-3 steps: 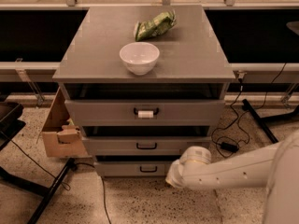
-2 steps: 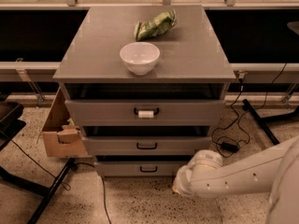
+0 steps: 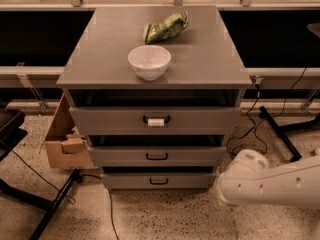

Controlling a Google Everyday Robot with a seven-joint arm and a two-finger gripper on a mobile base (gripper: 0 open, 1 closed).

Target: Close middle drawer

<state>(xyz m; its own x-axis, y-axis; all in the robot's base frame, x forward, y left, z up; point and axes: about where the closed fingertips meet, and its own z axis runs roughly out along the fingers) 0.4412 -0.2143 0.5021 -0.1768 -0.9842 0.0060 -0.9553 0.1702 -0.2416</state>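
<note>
The middle drawer (image 3: 200, 156) is the grey front with a bare black bar handle (image 3: 157, 156), second of three in the grey cabinet (image 3: 100, 59). A dark gap shows above its front edge. The top drawer (image 3: 100, 120) has a handle with a white tag, and the narrower bottom drawer (image 3: 125, 180) sits below. My white arm (image 3: 270, 184) lies at the lower right, its rounded end (image 3: 240, 176) just right of the bottom drawer and apart from the cabinet. The gripper itself is out of view.
A white bowl (image 3: 149, 61) and a green snack bag (image 3: 166, 27) sit on the cabinet top. A cardboard box (image 3: 62, 139) stands against the cabinet's left side. Black cables (image 3: 250, 134) and a black stand leg (image 3: 279, 133) lie on the floor at right.
My arm's rounded end has moved right and slightly up, away from the front of the lower drawers. The drawers, bowl and bag have not moved.
</note>
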